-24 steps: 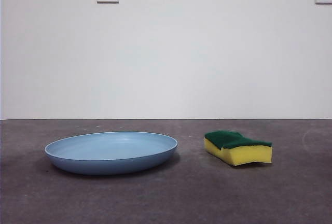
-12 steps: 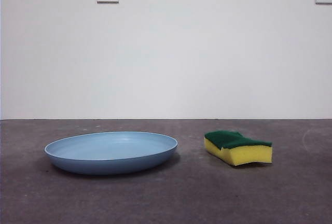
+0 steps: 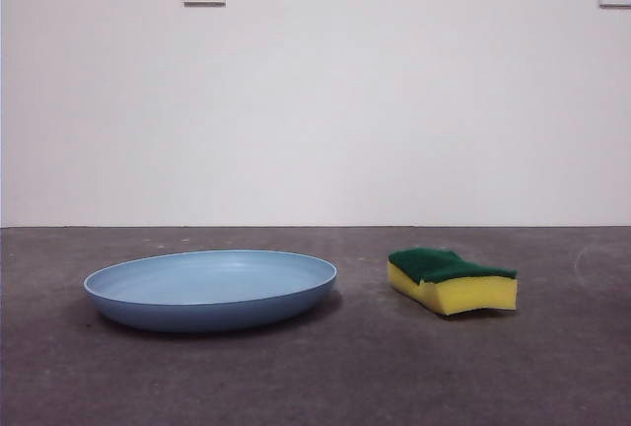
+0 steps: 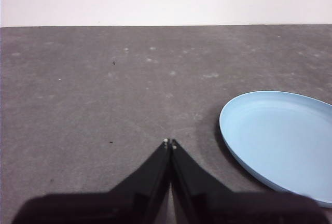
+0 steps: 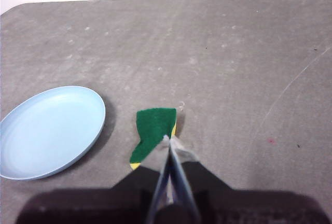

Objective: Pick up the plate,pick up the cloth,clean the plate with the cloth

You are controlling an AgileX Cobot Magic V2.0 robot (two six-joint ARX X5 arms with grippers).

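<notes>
Nothing has visibly moved since the earlier frames: the wide, shallow, round light-blue plate [image 3: 211,290] and the small yellow foam sponge with a dark green scouring top [image 3: 453,281] lie where they did, near each other but apart on the grey tabletop [image 3: 375,377]. The left gripper [image 4: 169,143] hovers beside the plate's rim, fingers pressed together, holding nothing. The right gripper [image 5: 167,140] hangs short of the sponge, fingers likewise closed and empty. No step looks begun. The next move likely calls for spreading the left fingers and coming down onto the plate's near rim.
</notes>
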